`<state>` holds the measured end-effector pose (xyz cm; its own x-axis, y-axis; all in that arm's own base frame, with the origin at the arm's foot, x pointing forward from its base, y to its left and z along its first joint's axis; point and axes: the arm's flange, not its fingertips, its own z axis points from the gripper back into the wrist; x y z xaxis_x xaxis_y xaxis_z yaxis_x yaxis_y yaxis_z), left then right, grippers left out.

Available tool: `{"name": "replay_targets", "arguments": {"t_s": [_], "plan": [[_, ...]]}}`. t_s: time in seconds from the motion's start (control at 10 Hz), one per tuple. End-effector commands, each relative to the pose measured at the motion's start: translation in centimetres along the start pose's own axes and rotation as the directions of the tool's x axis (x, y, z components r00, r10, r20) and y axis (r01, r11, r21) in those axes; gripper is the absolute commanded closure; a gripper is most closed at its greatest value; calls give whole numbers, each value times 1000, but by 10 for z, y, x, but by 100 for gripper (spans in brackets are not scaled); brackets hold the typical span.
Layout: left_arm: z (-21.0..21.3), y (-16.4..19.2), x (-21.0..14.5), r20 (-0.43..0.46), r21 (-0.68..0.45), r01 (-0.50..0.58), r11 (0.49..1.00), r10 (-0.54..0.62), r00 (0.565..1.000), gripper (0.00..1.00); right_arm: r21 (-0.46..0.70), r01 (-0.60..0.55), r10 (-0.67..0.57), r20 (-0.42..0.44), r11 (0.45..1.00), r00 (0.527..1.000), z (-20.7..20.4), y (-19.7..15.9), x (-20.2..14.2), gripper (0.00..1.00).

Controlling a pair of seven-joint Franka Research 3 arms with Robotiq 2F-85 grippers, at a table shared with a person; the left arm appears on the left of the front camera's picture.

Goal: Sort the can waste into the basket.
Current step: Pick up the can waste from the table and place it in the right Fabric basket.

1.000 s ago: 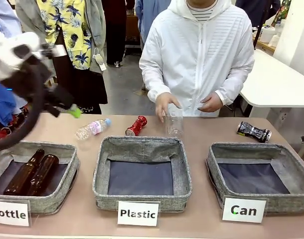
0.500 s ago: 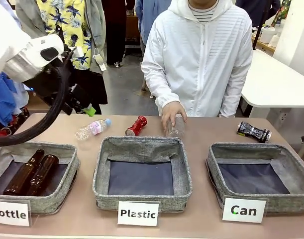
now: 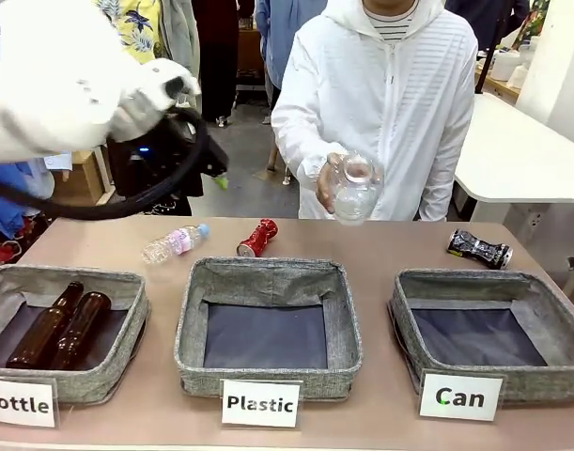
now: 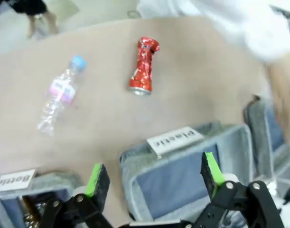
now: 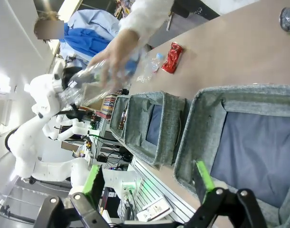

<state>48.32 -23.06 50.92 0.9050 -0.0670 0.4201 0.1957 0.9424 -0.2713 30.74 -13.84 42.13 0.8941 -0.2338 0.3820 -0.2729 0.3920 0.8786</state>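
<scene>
The left gripper (image 4: 154, 173) has swung inward above the bench (image 3: 399, 249), jaws apart and empty. The right gripper (image 5: 148, 177) is spread too. The red can (image 3: 257, 237) and the black-and-silver can (image 3: 478, 248) lie behind the baskets, outside the Can basket (image 3: 484, 275). The person's hand (image 3: 326, 183) has lifted a clear bottle (image 3: 354, 193).

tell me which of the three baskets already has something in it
The "Bottle" basket at the robot's far left: two brown glass bottles lie in it. The "Plastic" basket and the "Can" basket show just dark lining.
</scene>
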Motion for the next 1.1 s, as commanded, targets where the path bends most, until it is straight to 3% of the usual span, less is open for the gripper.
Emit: {"name": "replay_targets", "arguments": {"t_s": [0.0,0.2,0.3,0.5,0.7,1.0], "plan": [[19,9,27,-136,-38,33,999,-38,990,0,22,-25,24,25,999,999,0,0,3,0],[82,106,-5,-137,-189,-6,982,-21,990,0,22,-25,24,25,999,999,0,0,3,0],[105,168,-40,-142,-332,33,943,-85,986,0,22,-25,24,25,999,999,0,0,3,0],[109,241,-93,-100,-544,123,830,-209,973,0,22,-25,24,25,999,999,0,0,3,0],[93,273,-120,-55,-648,107,754,-186,981,0,22,-25,24,25,999,999,0,0,3,0],[87,277,-125,-61,-657,93,748,-176,982,0,22,-25,24,25,999,999,0,0,3,0]]}}
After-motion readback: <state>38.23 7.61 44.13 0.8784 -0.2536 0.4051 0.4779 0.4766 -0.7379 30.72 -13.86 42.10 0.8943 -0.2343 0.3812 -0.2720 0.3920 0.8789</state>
